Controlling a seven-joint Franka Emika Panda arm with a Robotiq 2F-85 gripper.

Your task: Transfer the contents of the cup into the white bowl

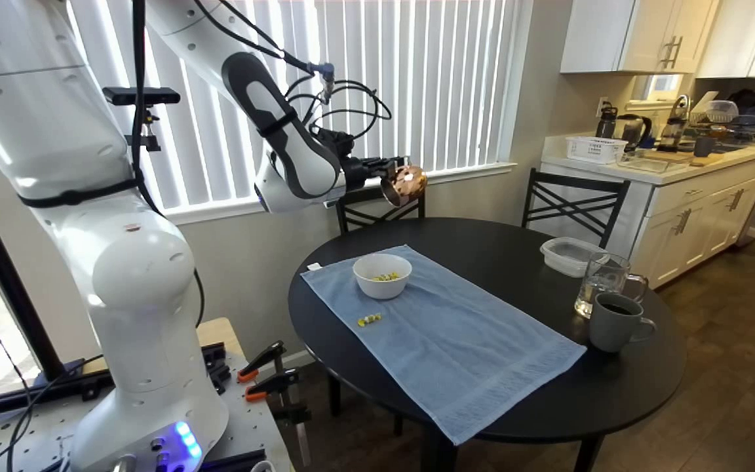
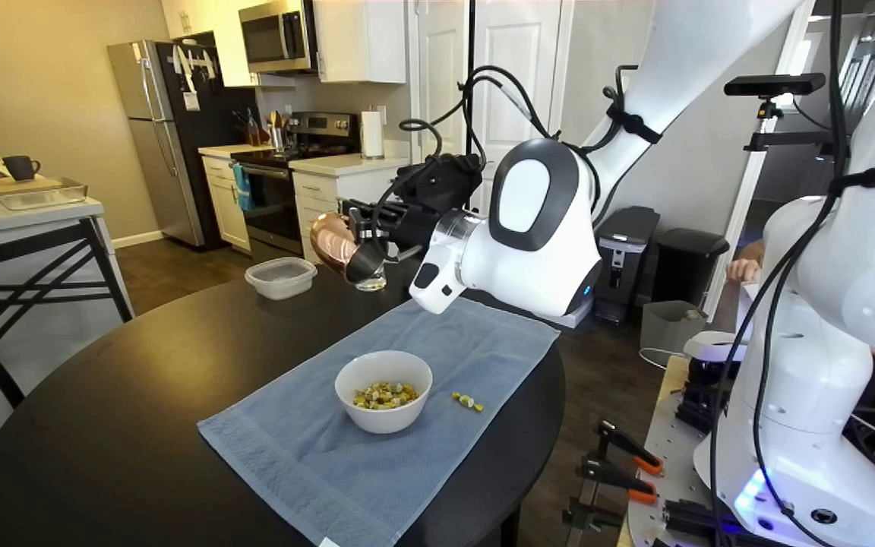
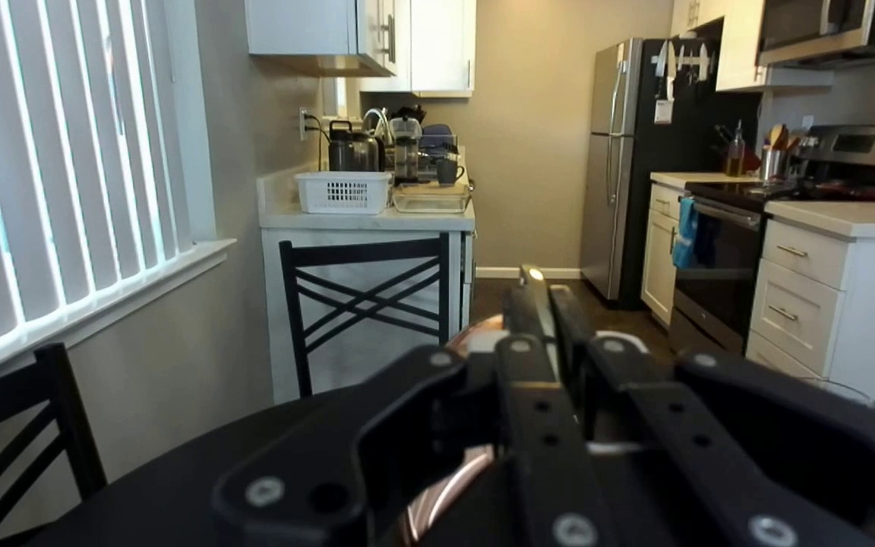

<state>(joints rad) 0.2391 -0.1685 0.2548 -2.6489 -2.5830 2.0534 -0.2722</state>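
We see the end effector (image 3: 538, 298) squeezed tight on the copper cup (image 1: 408, 185), up above the bench (image 1: 476, 248) and tipped, we guess, for pouring, while yellow bits (image 2: 386, 396) sit in the white bowl (image 2: 381, 420).

- Cup (image 1: 411, 184): shiny copper-toned metal with bright reflections.
- Bowl (image 2: 382, 422): smooth, hard-looking white with a faint gloss.
- Towel (image 1: 463, 341): matt blue cloth, soft pile, a textured band near one end.
- Table (image 2: 141, 395): smooth black top with a low sheen.
- Tub (image 2: 281, 288): thin, clear plastic.
- Glass mug (image 1: 597, 288): clear, smooth glass.
- Grey mug (image 1: 612, 333): smooth, ceramic-looking.
- End effector (image 3: 550, 304): matt black with bright metal screws (image 3: 264, 491).
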